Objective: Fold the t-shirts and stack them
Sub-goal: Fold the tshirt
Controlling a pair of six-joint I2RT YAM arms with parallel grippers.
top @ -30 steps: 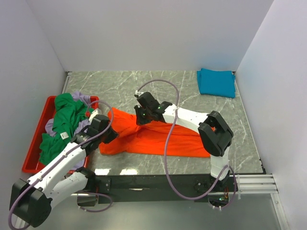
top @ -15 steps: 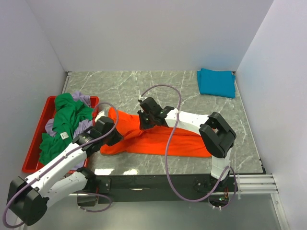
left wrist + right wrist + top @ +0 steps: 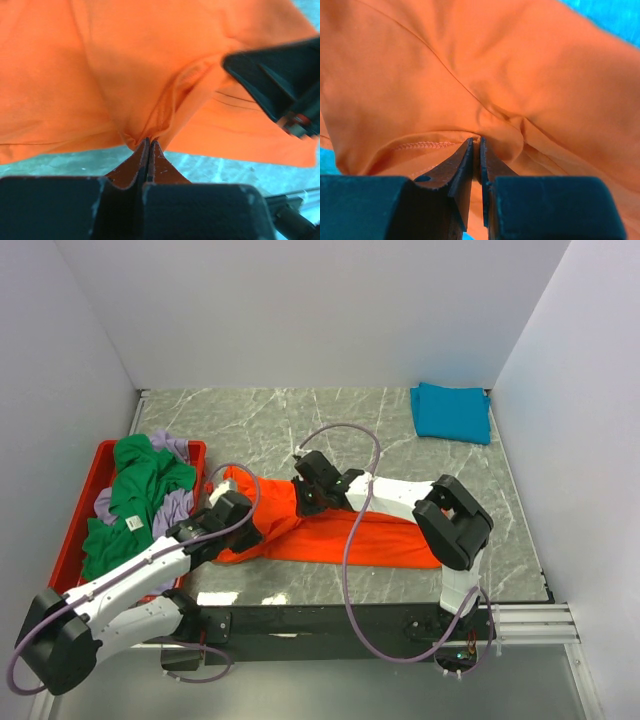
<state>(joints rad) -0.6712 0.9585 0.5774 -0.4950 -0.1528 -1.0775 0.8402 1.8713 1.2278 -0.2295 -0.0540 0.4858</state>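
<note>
Within left pincer (image 3: pixel 148 142), orange t-shirt (image 3: pixel 120 60) pinched.

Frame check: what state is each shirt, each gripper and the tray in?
left gripper: shut on orange t-shirt
right gripper: shut on orange t-shirt
orange t-shirt: rumpled, not neatly folded
teal t-shirt: folded, lying apart
green t-shirt: crumpled in red tray
lavender t-shirt: crumpled beside green t-shirt
</note>
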